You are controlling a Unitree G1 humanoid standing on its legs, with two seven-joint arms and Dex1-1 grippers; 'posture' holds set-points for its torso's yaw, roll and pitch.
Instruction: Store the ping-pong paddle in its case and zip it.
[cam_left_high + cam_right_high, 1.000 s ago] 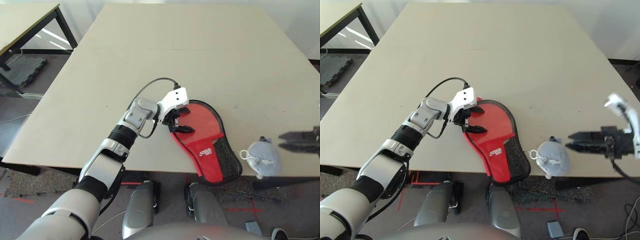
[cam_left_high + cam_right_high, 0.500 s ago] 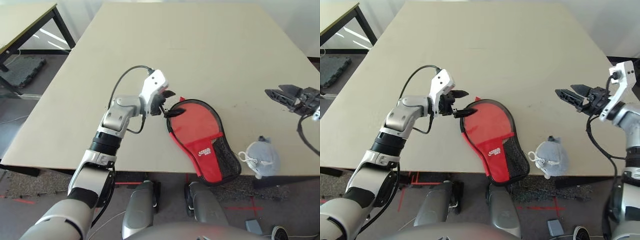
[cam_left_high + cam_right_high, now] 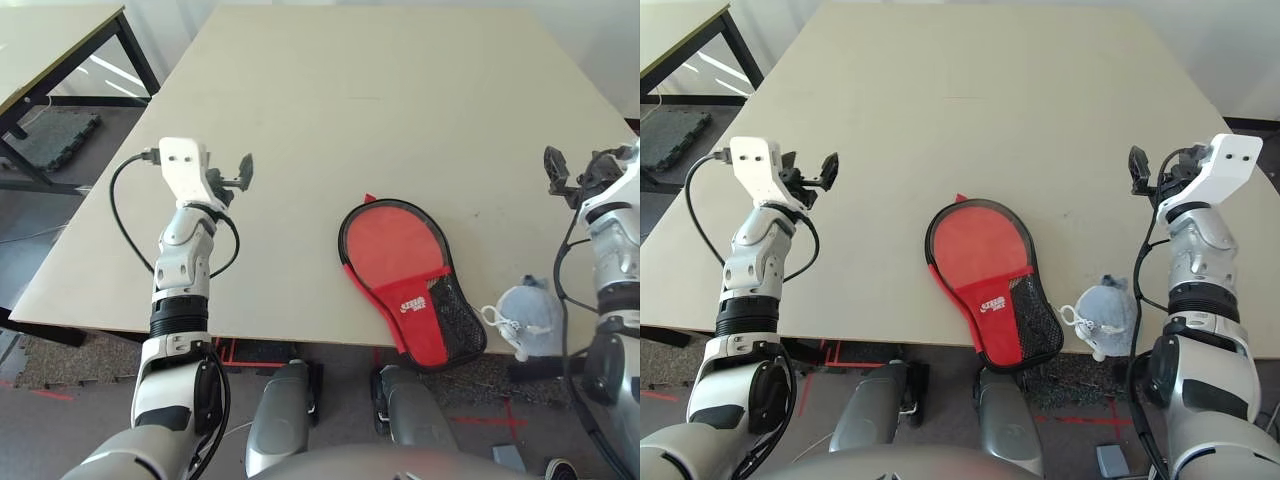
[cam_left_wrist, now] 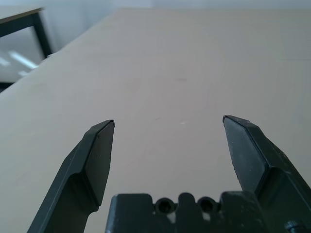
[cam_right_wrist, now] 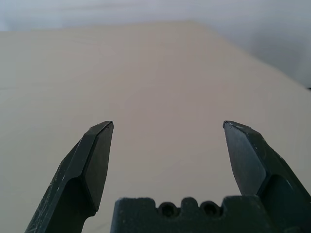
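The case (image 3: 400, 268) lies flat near the table's front edge, red side up, black zipper rim around it, mesh pocket and white logo at its narrow end, which slightly overhangs the edge. The ping-pong paddle is hidden. My left gripper (image 3: 241, 171) is raised above the table's left part, well to the left of the case, open and empty; the left wrist view has its fingertips (image 4: 101, 141) wide apart over bare tabletop. My right gripper (image 3: 1137, 171) is raised by the right edge, open and empty, fingertips (image 5: 99, 145) spread.
A small grey-white drawstring pouch (image 3: 525, 312) sits at the front edge, right of the case. The beige table (image 3: 400, 100) stretches bare behind the case. A second table (image 3: 50, 40) stands at far left across a gap of floor.
My left gripper has pulled away from the case's upper left rim, rising and swinging left. My right arm has swung forward and lifted at the right edge. The case stays put.
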